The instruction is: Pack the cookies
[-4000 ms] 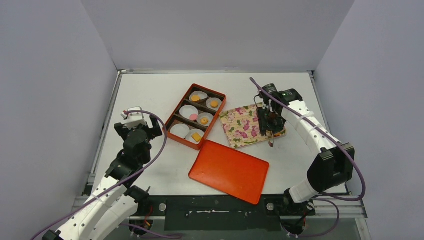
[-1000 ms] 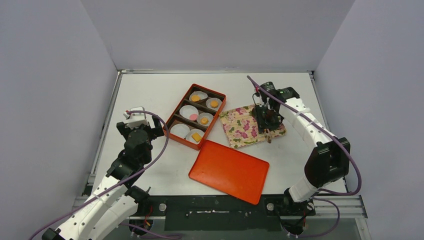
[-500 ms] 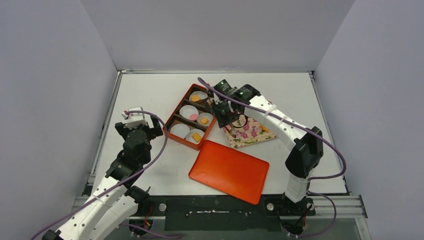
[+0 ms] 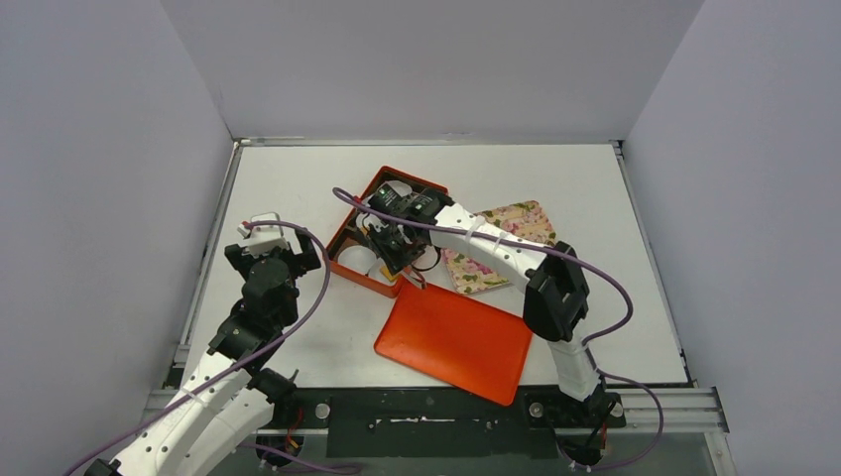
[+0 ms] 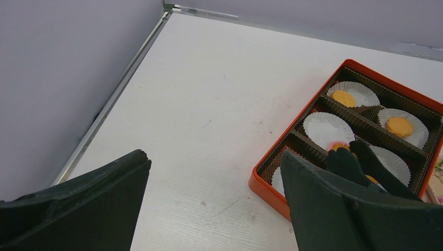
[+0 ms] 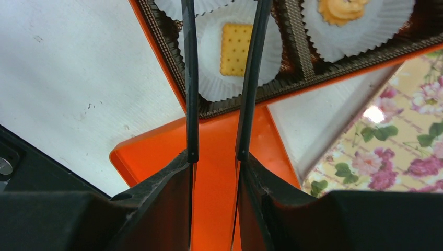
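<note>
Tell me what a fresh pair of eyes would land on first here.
The right arm reaches across the table, its right gripper over the near end of the orange box, the thin arms of its tongs framing a square cookie in a paper cup. Next, the bright orange lid lying flat in front of the box, and the left gripper wide open at left.

The left arm (image 4: 230, 347) sits folded on its own side, and the left gripper (image 5: 213, 162) points forward with its jaws spread wide. The right arm (image 4: 496, 248) stretches far to the left across the middle, wrist tipped downward. The right gripper (image 6: 220, 63) holds a pair of tongs, the thin arms a little apart, their tips out of view.
</note>
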`<state>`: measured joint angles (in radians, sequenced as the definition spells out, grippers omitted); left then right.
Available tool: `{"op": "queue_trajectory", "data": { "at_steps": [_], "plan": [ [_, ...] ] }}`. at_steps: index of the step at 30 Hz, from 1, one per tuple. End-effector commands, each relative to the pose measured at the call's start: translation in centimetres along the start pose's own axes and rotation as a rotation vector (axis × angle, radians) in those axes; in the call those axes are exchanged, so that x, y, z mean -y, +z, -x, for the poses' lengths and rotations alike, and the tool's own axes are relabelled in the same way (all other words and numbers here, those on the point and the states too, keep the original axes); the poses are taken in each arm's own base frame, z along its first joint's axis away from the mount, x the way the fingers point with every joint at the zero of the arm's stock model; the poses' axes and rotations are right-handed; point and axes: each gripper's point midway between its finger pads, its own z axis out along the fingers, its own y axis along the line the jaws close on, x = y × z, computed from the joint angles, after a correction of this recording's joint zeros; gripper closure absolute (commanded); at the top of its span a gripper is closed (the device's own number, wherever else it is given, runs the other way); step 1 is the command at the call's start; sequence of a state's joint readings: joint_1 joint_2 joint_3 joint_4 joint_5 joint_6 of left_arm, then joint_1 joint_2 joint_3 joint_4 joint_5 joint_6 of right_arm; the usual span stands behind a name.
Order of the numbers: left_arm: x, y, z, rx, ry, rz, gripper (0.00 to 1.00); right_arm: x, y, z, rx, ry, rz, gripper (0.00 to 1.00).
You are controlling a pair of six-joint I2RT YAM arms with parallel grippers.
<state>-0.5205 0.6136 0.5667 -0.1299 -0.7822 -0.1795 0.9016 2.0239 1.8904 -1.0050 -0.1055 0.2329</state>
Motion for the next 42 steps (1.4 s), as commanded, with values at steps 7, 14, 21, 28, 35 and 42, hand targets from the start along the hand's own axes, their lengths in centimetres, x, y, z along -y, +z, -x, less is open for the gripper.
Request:
{"op": "queue_trajectory", "data": {
  "at_steps": [7, 14, 21, 28, 35, 42],
  "plan": [
    [-0.2, 0.1, 1.1, 0.038, -0.041, 0.015, 0.07, -2.5, 2.9, 2.3, 0.058, -0.044, 0.068, 0.82],
    [-0.1, 0.1, 1.0, 0.035, -0.038, 0.012, 0.07, -3.4, 4.8, 1.8, 0.023, -0.064, 0.095, 0.81],
    [0.0, 0.2, 1.0, 0.035, -0.036, 0.007, 0.07, -3.6, 5.1, 1.1, -0.002, -0.075, 0.102, 0.75],
    [0.0, 0.2, 0.9, 0.033, -0.034, 0.007, 0.07, -3.7, 4.9, 0.9, -0.009, -0.089, 0.104, 0.65],
    [0.0, 0.2, 0.9, 0.033, -0.032, 0.007, 0.07, -3.6, 4.0, 1.2, 0.012, -0.091, 0.098, 0.58],
    [0.0, 0.2, 1.0, 0.034, -0.034, 0.007, 0.07, -3.9, 2.1, 2.5, 0.08, -0.089, 0.097, 0.54]
  ]
}}
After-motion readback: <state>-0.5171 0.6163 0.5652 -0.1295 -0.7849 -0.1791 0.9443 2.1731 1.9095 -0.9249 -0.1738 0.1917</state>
